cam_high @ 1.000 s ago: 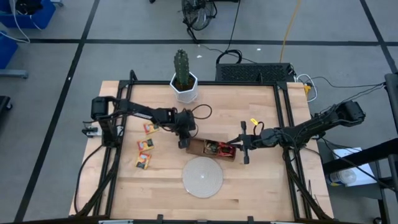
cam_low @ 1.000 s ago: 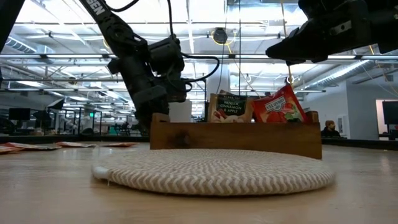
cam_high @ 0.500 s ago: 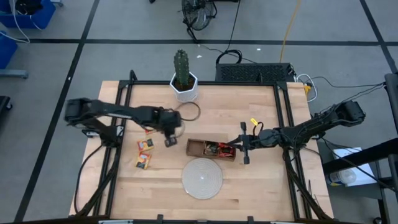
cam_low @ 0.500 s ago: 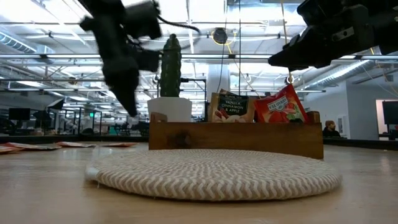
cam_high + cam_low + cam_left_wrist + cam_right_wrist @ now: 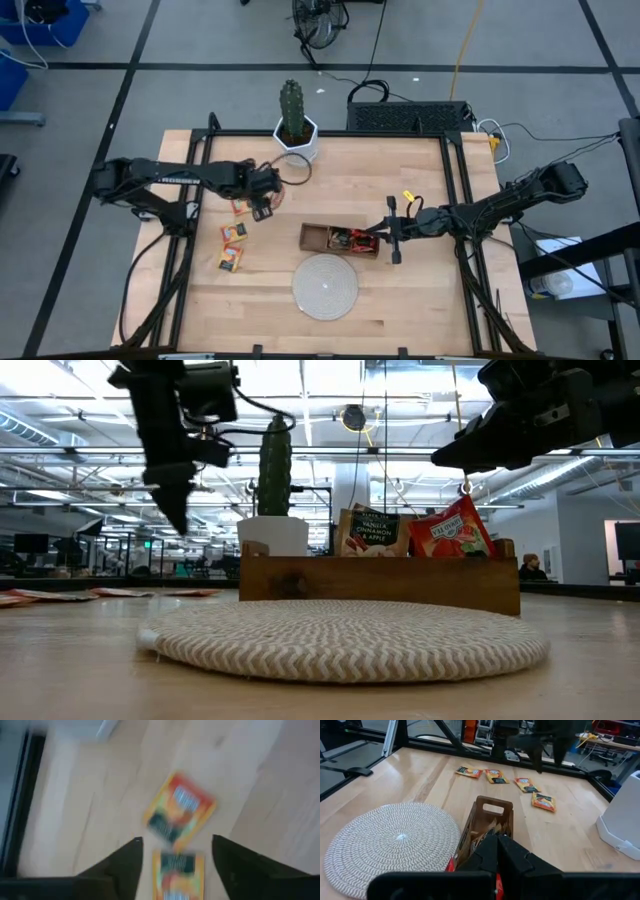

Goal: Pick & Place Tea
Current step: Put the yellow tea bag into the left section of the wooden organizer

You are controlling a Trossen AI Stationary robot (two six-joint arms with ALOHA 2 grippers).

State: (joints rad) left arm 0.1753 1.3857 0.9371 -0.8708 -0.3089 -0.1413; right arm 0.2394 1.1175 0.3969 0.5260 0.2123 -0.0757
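Orange-yellow tea sachets beneath the left hand's spread fingers.

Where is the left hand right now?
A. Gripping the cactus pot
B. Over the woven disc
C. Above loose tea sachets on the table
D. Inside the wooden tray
C: the left hand, fingers spread, hovers over the tea sachets, away from the tray.

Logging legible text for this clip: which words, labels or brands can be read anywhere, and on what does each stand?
"VANILLA CINNAMON & APPLE": on the brown sachet standing in the wooden tray, low view.
Red sachet beside it: pale printed label, too small to read.
Loose sachets on the table: print too small to read.
Sachets below the left gripper: blurred, unreadable.
Lettering on the left arm: too small to read.
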